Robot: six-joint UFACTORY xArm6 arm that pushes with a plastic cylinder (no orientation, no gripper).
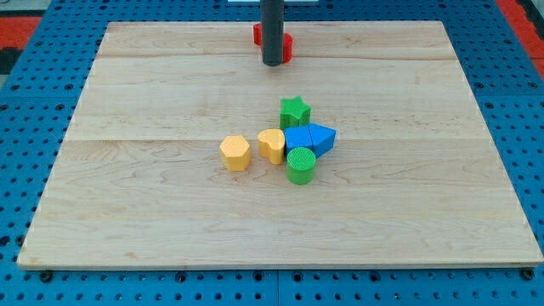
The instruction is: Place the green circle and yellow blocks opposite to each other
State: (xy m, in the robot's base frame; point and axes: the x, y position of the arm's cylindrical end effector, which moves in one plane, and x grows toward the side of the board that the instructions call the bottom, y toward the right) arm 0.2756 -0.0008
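The green circle block (301,165) stands near the board's middle, touching a blue block (300,139) above it. A yellow heart block (272,144) sits just to its upper left, close to the blue block. A yellow hexagon block (235,153) lies a little further to the view's left, apart from the heart. My tip (273,63) is near the view's top, far above this cluster, in front of a red block (284,44).
A green star block (295,111) sits above the blue block, and a second blue block (323,137) lies to its right. The wooden board (127,212) rests on a blue pegboard surface.
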